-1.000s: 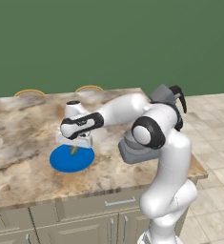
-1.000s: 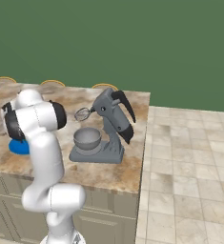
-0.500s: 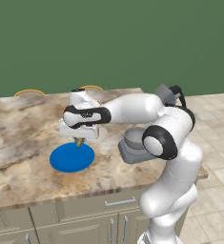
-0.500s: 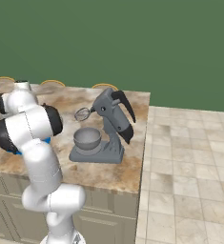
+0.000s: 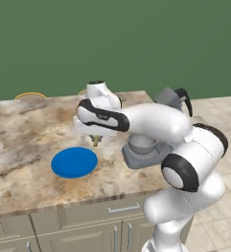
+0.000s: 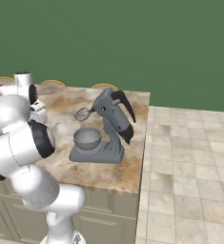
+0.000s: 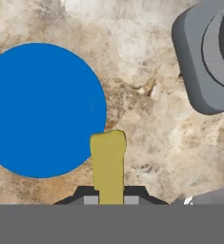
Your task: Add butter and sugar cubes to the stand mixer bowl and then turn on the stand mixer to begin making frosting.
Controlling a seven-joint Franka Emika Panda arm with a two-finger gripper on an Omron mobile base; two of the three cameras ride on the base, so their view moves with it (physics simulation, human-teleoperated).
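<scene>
My gripper (image 7: 108,198) is shut on the butter (image 7: 107,164), a short yellow-tan stick that points away from the hand. In the left base view the gripper (image 5: 96,137) hangs above the counter with the butter (image 5: 96,142) below it, just right of the blue plate (image 5: 74,162). The grey stand mixer (image 6: 114,119) stands further right, its head tilted up and its whisk (image 6: 82,114) over the stand mixer bowl (image 6: 87,137). No sugar cubes are visible on the counter between the plate (image 7: 42,109) and the mixer base (image 7: 199,62).
The marble counter (image 5: 18,133) ends close behind the mixer (image 5: 151,152), with tiled floor (image 6: 189,157) to the right. My own arm crosses in front of the bowl in the left base view. Yellow-rimmed stool tops (image 5: 31,96) show past the far counter edge.
The gripper has carried the butter to the right, from above the blue plate to just past its right rim. The mixer and plate have stayed put.
</scene>
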